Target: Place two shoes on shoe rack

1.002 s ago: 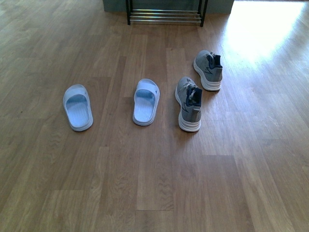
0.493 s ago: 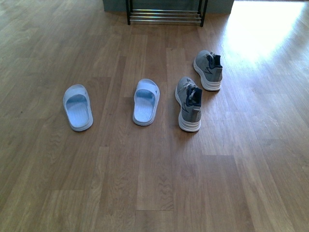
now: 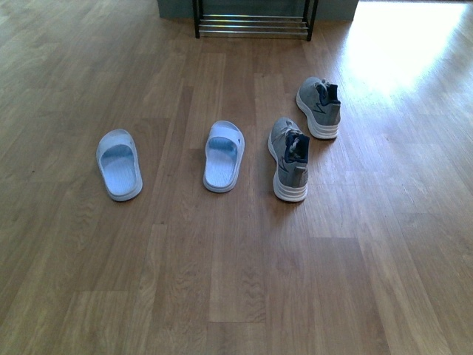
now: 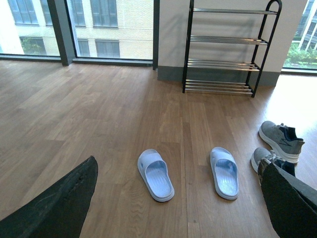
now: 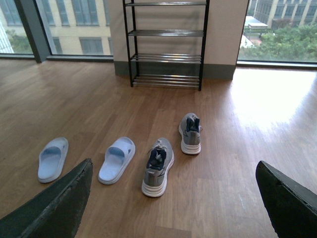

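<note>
Two grey sneakers stand on the wooden floor: the nearer one [image 3: 290,158] [image 5: 158,166] and the farther one [image 3: 319,106] [image 5: 190,133]. Two pale blue slides lie to their left: one [image 3: 224,155] [image 4: 224,172] beside the nearer sneaker, the other [image 3: 118,163] [image 4: 155,174] further left. The shoe rack [image 3: 252,26] [image 4: 225,47] [image 5: 166,44] stands against the far wall with bare shelves. My left gripper [image 4: 181,208] is open, high above the floor before the slides. My right gripper [image 5: 173,208] is open too, well back from the sneakers. Neither arm shows in the front view.
Tall windows [image 4: 94,25] run along the far wall on both sides of the rack. A bright sun patch [image 3: 403,44] lies on the floor right of the rack. Wooden floor [image 3: 236,281] stretches between me and the shoes.
</note>
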Robot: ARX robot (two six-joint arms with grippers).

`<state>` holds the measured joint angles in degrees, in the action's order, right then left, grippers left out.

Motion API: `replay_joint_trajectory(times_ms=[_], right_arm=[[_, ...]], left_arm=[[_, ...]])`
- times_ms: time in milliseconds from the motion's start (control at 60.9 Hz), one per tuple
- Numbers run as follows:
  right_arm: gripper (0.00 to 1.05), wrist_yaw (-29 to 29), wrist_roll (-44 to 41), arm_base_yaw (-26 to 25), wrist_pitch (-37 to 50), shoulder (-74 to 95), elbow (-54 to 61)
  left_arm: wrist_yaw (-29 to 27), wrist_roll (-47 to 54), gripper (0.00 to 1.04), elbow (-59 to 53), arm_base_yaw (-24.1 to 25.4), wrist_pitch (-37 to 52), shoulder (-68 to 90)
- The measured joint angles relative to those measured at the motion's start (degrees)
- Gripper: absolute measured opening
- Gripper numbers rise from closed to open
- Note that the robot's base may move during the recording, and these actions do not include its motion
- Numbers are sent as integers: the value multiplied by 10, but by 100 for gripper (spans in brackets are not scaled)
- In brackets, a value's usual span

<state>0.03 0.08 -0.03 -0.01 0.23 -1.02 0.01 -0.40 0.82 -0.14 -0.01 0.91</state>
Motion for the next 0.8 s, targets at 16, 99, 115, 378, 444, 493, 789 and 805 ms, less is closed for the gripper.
replay_joint_trajectory(times_ms=[16, 99, 115, 378, 444, 493, 789, 805], right_arm=[[95, 0, 0, 0, 0, 0, 0], [95, 0, 0, 0, 0, 0, 0], [95, 0, 0, 0, 0, 0, 0], [95, 0, 0, 0, 0, 0, 0], [95, 0, 0, 0, 0, 0, 0], [95, 0, 0, 0, 0, 0, 0], [95, 0, 0, 0, 0, 0, 0], [95, 0, 0, 0, 0, 0, 0]], left_arm=[[0, 0, 95, 0, 0, 0, 0], [0, 0, 95, 0, 0, 0, 0], [0, 0, 95, 0, 0, 0, 0], [0, 0, 95, 0, 0, 0, 0], [0, 0, 95, 0, 0, 0, 0], [0, 0, 95, 0, 0, 0, 0], [0, 0, 95, 0, 0, 0, 0], [0, 0, 95, 0, 0, 0, 0]])
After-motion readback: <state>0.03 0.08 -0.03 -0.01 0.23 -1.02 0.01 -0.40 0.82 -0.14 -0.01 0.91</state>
